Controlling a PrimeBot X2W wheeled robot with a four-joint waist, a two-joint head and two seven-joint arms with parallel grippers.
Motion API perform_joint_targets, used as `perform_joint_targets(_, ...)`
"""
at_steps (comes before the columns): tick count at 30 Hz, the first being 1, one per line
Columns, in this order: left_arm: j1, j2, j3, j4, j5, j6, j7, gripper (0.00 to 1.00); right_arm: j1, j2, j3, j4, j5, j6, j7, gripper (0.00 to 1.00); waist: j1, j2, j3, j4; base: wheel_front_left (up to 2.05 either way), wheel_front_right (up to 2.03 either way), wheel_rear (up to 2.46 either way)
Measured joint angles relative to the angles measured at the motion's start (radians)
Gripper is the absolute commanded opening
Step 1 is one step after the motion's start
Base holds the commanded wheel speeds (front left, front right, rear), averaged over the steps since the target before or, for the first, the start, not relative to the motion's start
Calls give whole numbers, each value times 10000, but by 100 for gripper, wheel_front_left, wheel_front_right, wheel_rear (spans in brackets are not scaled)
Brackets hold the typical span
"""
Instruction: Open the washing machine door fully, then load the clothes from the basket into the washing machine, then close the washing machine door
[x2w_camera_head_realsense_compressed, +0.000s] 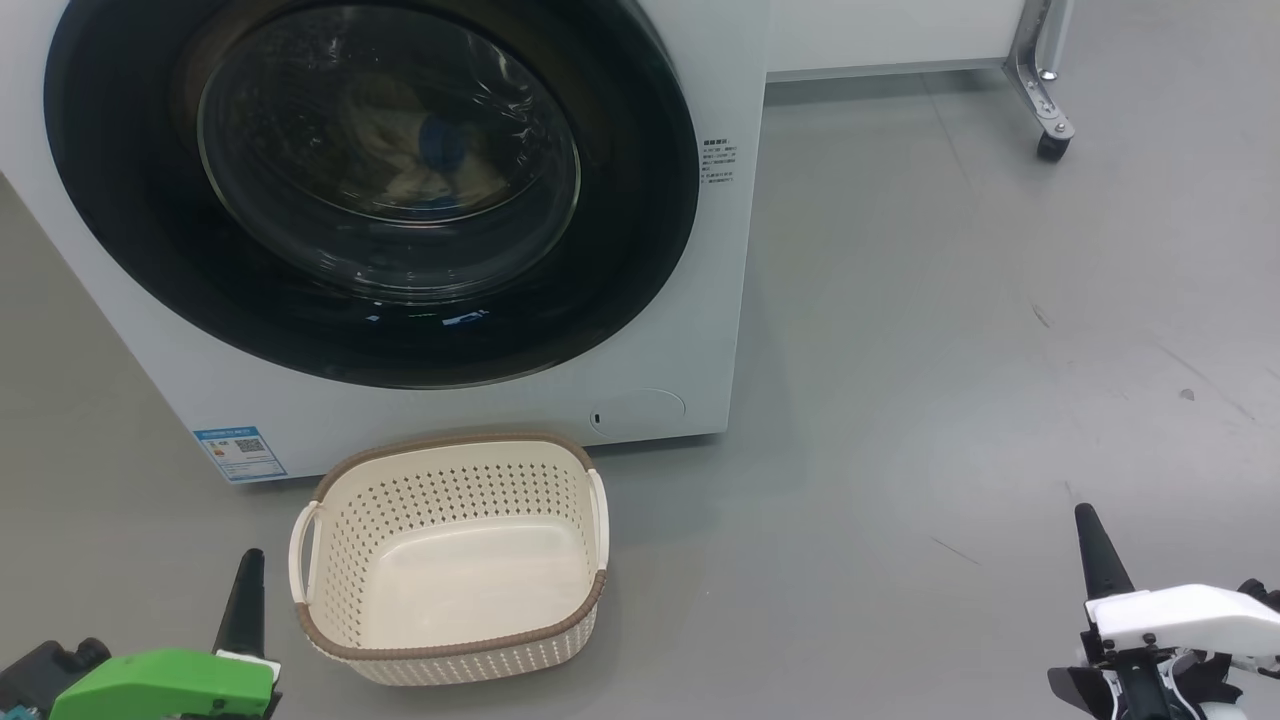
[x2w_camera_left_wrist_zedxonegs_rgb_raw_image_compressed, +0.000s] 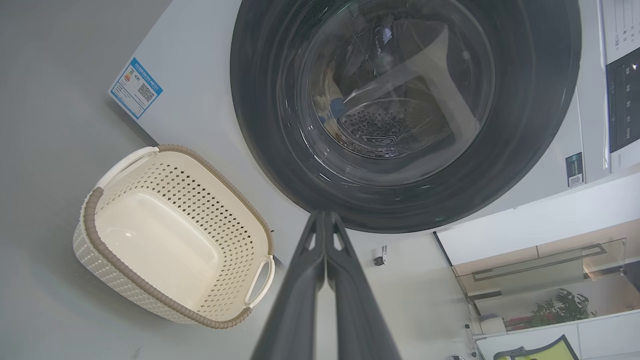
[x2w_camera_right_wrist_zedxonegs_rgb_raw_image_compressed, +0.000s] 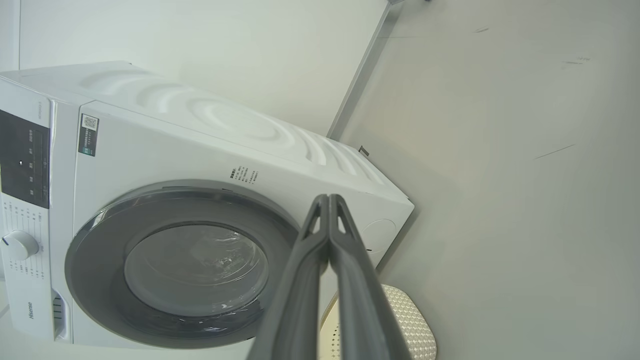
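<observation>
Two bottom corners show the left gripper (x2w_camera_head_realsense_compressed: 251, 560) and right gripper (x2w_camera_head_realsense_compressed: 1086, 515), jaws pressed together. The basket (x2w_camera_head_realsense_compressed: 450, 441) sits bottom centre below the washing machine (x2w_camera_head_realsense_compressed: 300, 410); its door (x2w_camera_head_realsense_compressed: 620, 250) is shut, clothes (x2w_camera_head_realsense_compressed: 400, 170) behind glass.

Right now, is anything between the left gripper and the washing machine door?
Nothing visible. The left gripper points at the washing machine door, which is closed. The empty basket sits off to one side on the floor.

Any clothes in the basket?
No, the basket has a bare cream bottom with nothing lying in it.
</observation>
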Motion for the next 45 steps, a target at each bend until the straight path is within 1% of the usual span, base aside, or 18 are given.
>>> perform_joint_targets(11, -250, -23, 211, 69, -1396, -130, 360, 0, -351, -15, -224, 226, 1430, 169, 274, 0, 0, 0, 23, -107, 0, 0, 0)
perform_joint_targets(16, -361, -38, 376, 107, -2011, -167, 527, 0, -490, -21, -332, 336, 2084, 178, 418, 0, 0, 0, 35, -156, 0, 0, 0)
perform_joint_targets(18, -392, -44, 416, 132, -2213, -174, 616, 0, -590, -31, -384, 351, 2359, 259, 454, 0, 0, 0, 39, -176, 0, 0, 0)
perform_joint_targets(21, -485, -50, 466, 186, -2610, -178, 713, 0, -709, -35, -445, 420, 2736, 267, 552, 0, 0, 0, 45, -206, 0, 0, 0)
perform_joint_targets(23, -527, -69, 489, 209, -2828, -251, 798, 0, -744, -54, -491, 443, 3009, 336, 625, 0, 0, 0, 49, -225, 0, 0, 0)
perform_joint_targets(27, -593, -81, 573, 251, -3331, -253, 926, 0, -790, -67, -556, 545, 3509, 349, 681, 0, 0, 0, 58, -260, 0, 0, 0)
perform_joint_targets(45, -673, -94, 627, 253, -3369, -253, 943, 0, -938, -81, -573, 598, 3551, 353, 750, 0, 0, 0, 57, -261, 0, 0, 0)
